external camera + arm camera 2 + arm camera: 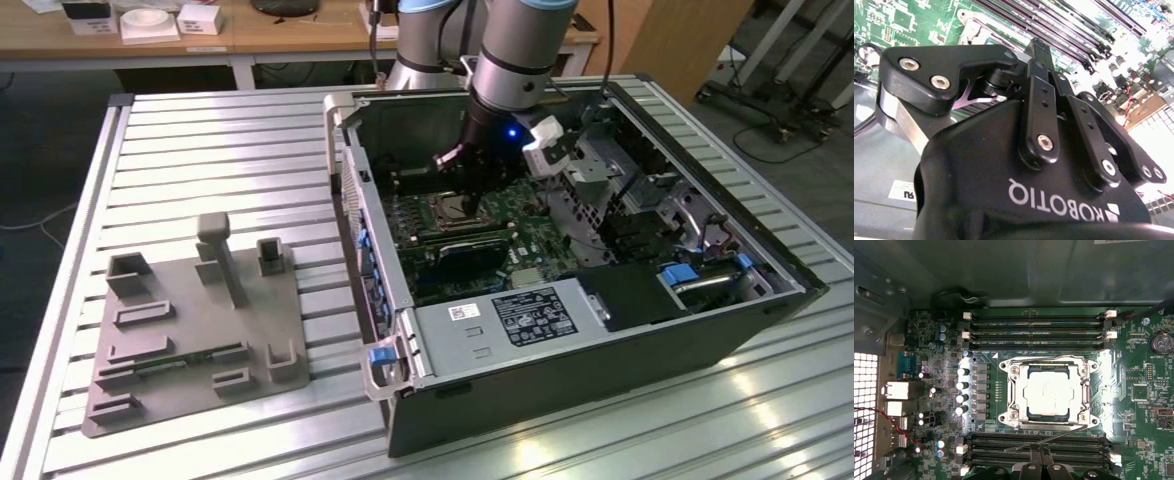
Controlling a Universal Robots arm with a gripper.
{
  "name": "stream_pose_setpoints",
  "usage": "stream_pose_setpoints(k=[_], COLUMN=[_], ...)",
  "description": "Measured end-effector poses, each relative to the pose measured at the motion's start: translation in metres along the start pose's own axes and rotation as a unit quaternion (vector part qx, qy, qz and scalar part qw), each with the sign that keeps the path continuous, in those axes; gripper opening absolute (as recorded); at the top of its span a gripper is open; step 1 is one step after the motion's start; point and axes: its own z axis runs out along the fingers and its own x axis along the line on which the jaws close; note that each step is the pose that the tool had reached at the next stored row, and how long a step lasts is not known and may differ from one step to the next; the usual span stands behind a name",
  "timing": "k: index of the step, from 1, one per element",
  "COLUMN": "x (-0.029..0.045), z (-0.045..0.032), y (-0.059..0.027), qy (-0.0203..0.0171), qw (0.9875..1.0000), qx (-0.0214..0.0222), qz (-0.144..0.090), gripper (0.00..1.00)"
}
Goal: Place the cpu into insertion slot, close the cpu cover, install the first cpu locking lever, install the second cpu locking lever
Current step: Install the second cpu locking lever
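One arm reaches into the open computer case, its gripper low over the green board; its fingers are together. In the first wrist view the cpu lies in the insertion slot, the cpu cover closed around it. One thin lever slants free at six o'clock of the slot.
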Motion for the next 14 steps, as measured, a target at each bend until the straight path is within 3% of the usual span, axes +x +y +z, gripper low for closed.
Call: stream_pose_setpoints(k=[5, 14], x=[0.0015, 0.011], z=[0.0004, 0.0007], y=[0.0, 0.0003], qy=[0.0008, 0.0022], qw=[1.0, 1.0], qx=[-0.0001, -0.0002], qz=[0.0, 0.0], gripper=[0.1, 0.1])
